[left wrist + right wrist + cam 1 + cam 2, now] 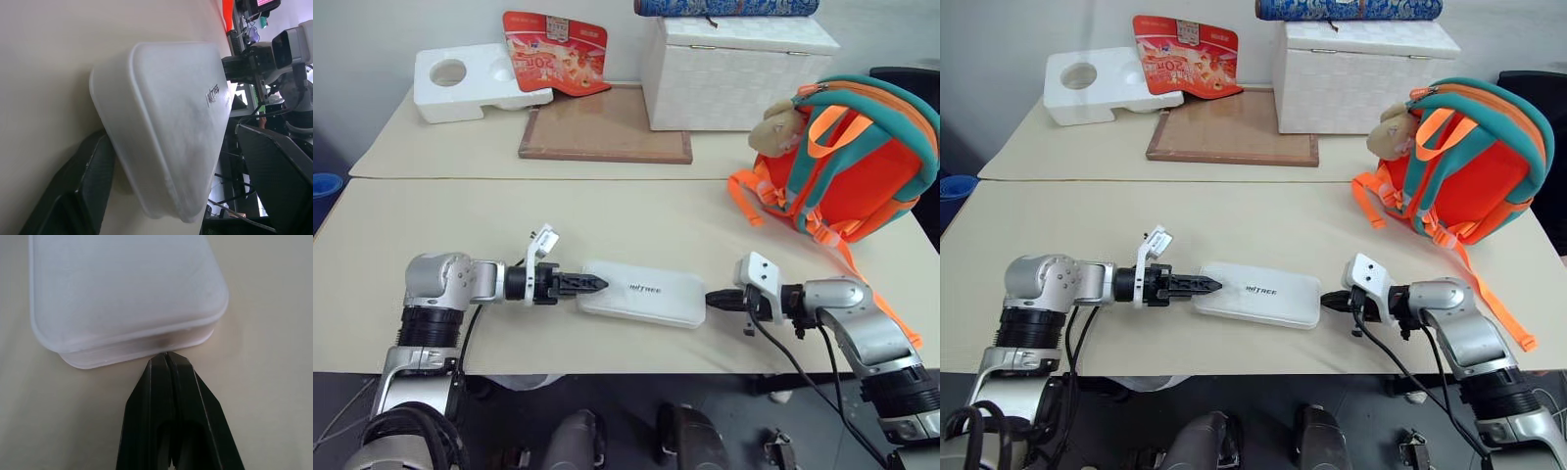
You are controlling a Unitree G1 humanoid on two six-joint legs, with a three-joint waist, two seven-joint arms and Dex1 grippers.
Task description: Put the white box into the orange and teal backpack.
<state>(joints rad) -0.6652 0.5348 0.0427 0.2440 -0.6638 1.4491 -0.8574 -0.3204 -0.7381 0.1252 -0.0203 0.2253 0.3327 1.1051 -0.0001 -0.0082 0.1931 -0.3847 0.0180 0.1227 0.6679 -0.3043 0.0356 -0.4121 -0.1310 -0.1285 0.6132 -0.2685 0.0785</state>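
Note:
The white box (pixel 641 292) lies flat on the near table, its dark lettering facing up. My left gripper (pixel 593 284) is at the box's left end, open, with one black finger (pixel 83 196) under that end and the other (pixel 279 171) standing off its top face. At the opposite end my right gripper (pixel 710 299) is shut, and its fingertips (pixel 166 363) touch the short side wall. The orange and teal backpack (pixel 867 166) stands upright at the far right of the table, a tan plush toy (pixel 778 127) on its left side and orange straps trailing toward the table edge.
On the rear table stand a white woven chest (pixel 734 73) with a blue roll (pixel 724 7) on top, a wooden board (pixel 607 127), a white foam block (pixel 470 83) and a red packet (pixel 553 49). A seam divides the two tables.

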